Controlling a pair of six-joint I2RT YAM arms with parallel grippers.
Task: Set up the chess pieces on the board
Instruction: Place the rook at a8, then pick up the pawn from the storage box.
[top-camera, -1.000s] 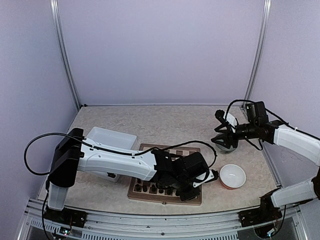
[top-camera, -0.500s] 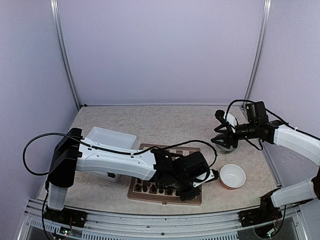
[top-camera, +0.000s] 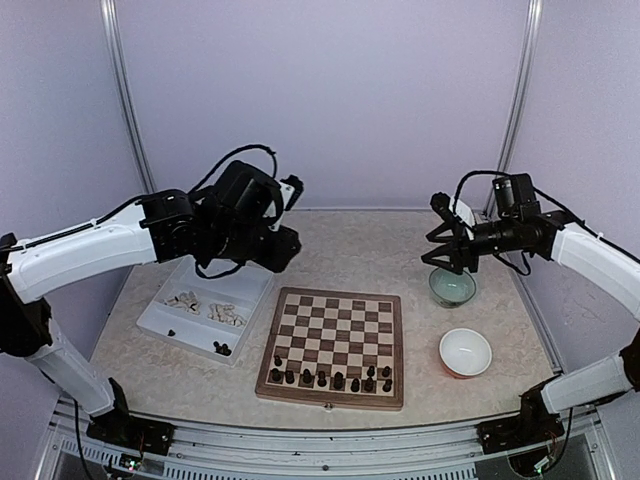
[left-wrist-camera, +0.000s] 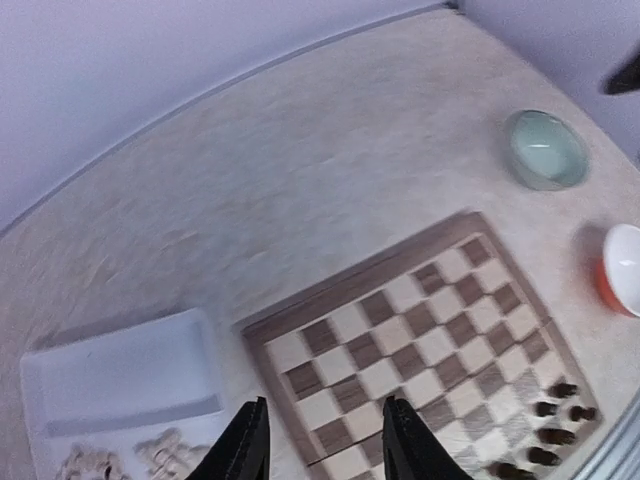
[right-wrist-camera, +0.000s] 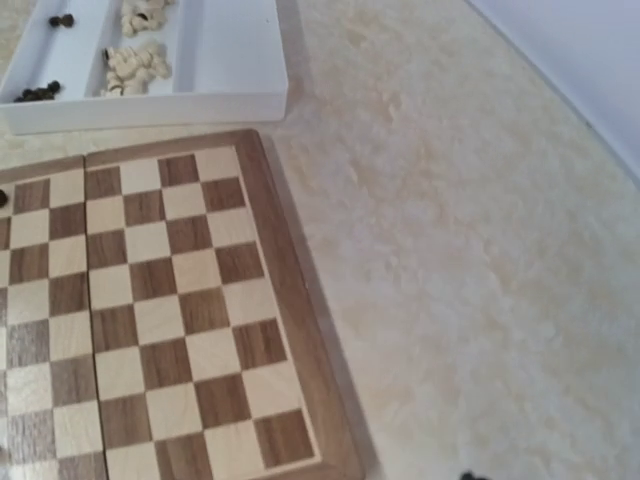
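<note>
Board (top-camera: 334, 318) with dark chess pieces (top-camera: 322, 378) along near edge; left tool (left-wrist-camera: 325, 408) and right tool (top-camera: 433, 246) both spread, empty.

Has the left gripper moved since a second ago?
Yes. The left gripper has left the board's near right corner and swung back and left, now above the white tray's far right corner.

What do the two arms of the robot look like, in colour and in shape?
Both the left arm and the right arm have smooth white link shells with black joints and black wrist parts. A thin black cable loops along each. The jaws are black, slim and tapered.
</note>
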